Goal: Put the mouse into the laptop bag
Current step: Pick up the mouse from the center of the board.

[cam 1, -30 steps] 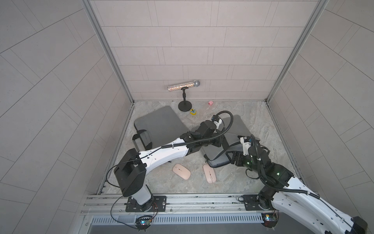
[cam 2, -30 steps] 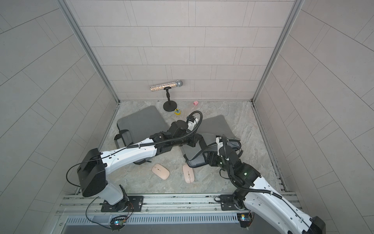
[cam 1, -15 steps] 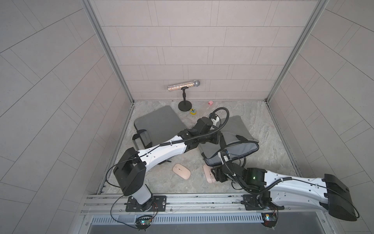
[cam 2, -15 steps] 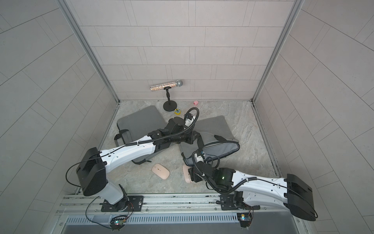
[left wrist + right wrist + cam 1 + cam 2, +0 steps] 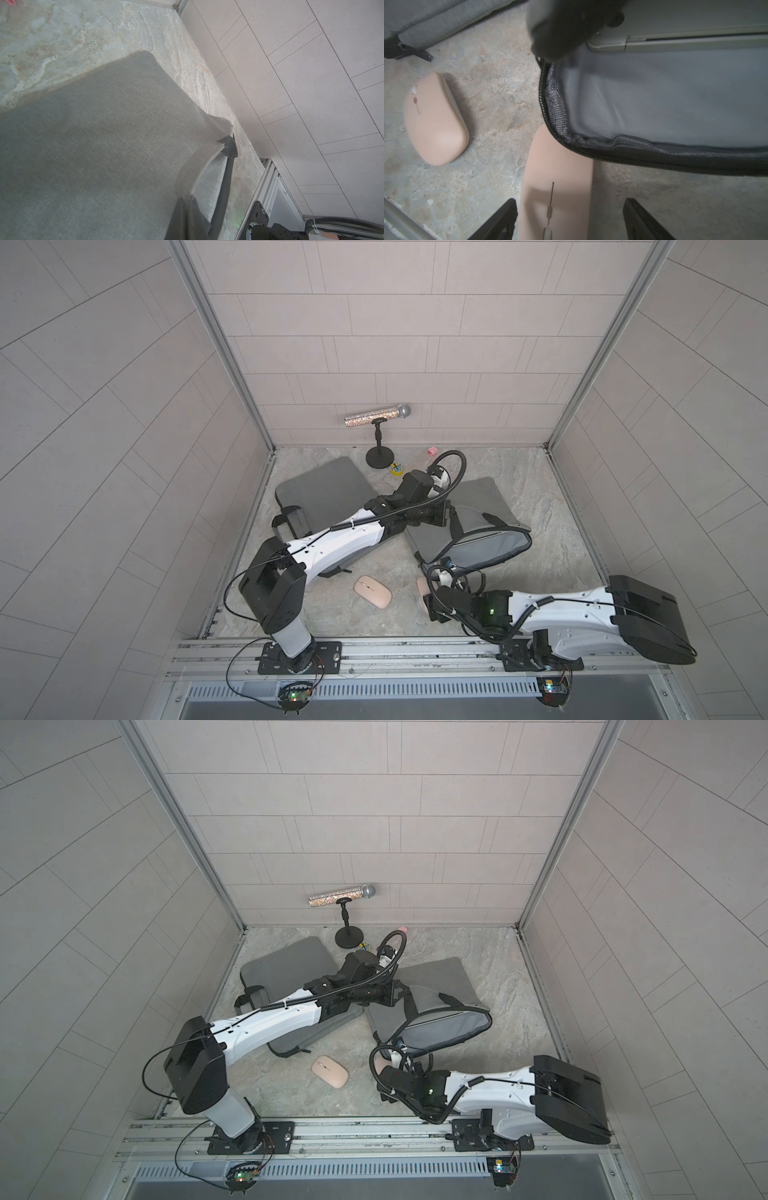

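jaws of the right gripper (image 5: 571,220) stand spread, one on either side of the mouse (image 5: 558,182), which lies flat on the floor (image 5: 492,83). neither finger presses it - one finger (image 5: 506,220) sits just beside the mouse's flank, and the other has a strip of bare floor before it. the mouse is outside the bag (image 5: 654,104), and its far end is tucked just under the black zip edge of the bag's mouth.

that mouth gapes wide. the pale lining shows, and a laptop (image 5: 675,43) lies along the inner side. the lower zip edge rests on the floor, while the upper edge arches up in both top views (image 5: 498,531).

the left gripper (image 5: 442,516) is at the bag's top, by a dark strap. its jaws are pressed together, but what they pinch is hidden.

a second mouse (image 5: 372,591) lies near, apart from the first, with open floor between them and around it. a second bag (image 5: 324,489) lies flat under the left arm, well clear of the open mouth. a microphone (image 5: 376,416) on its stand is by the back wall.
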Motion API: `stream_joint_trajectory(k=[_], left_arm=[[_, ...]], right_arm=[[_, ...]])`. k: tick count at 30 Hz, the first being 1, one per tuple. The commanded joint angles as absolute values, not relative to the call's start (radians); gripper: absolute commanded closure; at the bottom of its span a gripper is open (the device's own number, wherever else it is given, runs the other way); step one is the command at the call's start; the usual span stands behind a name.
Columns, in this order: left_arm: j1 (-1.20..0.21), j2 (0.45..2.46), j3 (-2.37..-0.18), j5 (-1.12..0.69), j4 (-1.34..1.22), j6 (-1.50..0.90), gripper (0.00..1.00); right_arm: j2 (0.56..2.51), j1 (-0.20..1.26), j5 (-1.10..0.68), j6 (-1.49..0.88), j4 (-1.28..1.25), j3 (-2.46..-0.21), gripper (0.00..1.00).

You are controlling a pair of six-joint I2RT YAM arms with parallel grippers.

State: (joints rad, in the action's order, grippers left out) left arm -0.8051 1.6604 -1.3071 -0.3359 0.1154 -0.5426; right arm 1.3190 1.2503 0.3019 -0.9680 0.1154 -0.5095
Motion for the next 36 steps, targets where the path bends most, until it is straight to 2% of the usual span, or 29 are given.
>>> stream_joint_trajectory(k=[1,9,17,23,25,29,34,36], left_arm=[[-0.786,1.658,-1.344,-0.324,0.096,-0.539,1.0],[-0.784,1.64,-1.335,-0.322,0.101,-0.538,1.0],[-0.784,1.639,-1.33,-0.33,0.092,-0.546,1.0],[-0.783,1.648,-1.33,-0.335,0.09,-0.552,1.0],[-0.784,1.646,-1.33,-0.336,0.088,-0.554,1.0],[-0.783,1.636,-1.33,-0.335,0.092,-0.552,1.0],[-0.784,1.614,-1.323,-0.337,0.094,-0.551,1.0],[-0.784,1.598,-1.314,-0.337,0.089,-0.552,1.0]], right_arm=[[1.392,1.259,0.341,-0.99,0.108,-0.559,0.17],[1.546,1.264,0.344,-0.98,0.149,-0.662,0.2],[1.596,1.263,0.375,-0.986,0.17,-0.684,0.23],[1.589,1.262,0.385,-0.989,0.2,-0.694,0.39],[1.569,1.26,0.386,-0.985,0.202,-0.687,0.42],[1.47,1.251,0.408,-0.983,0.257,-0.666,0.43],[1.217,1.2,0.469,-0.979,0.315,-0.552,0.43],[1.089,1.137,0.466,-0.971,0.36,-0.508,0.43]])
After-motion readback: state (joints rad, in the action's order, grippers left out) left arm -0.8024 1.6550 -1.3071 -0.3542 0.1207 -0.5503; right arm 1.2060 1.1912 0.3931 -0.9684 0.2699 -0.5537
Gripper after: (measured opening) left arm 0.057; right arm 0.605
